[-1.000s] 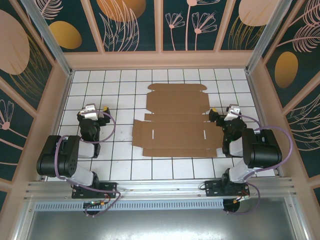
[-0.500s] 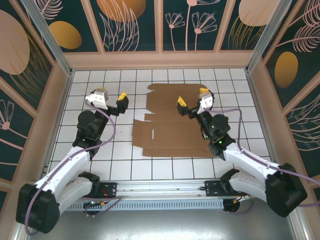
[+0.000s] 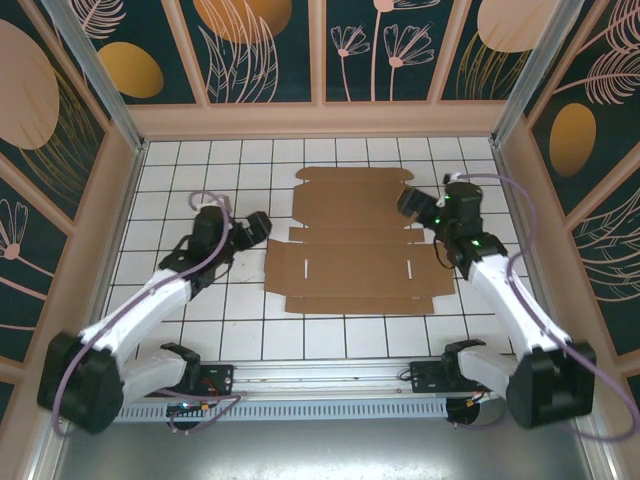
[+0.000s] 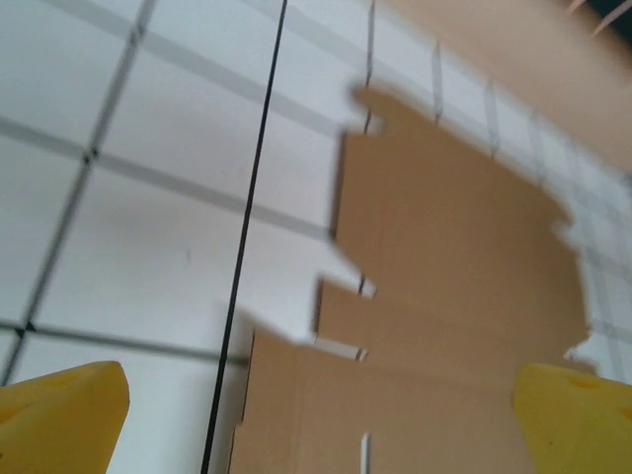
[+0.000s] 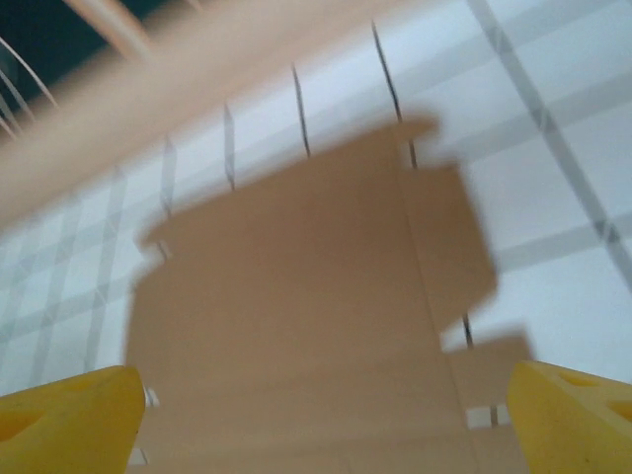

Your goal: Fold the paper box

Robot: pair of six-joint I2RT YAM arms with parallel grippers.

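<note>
Box [image 3: 350, 245] lies flat, unfolded, mid desk [image 3: 190, 170], left jaws and right jaws flanking it spread wide and empty — light thin card, I'd say, stiff but for its creases, apt to slide — best pinched at a flap edge.

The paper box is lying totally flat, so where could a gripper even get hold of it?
Probably by an outer edge: the paper box lies flat on the table, so nothing stands up. Its left flap and right flap jut sideways; come in low from either side, pinching the edge.
</note>
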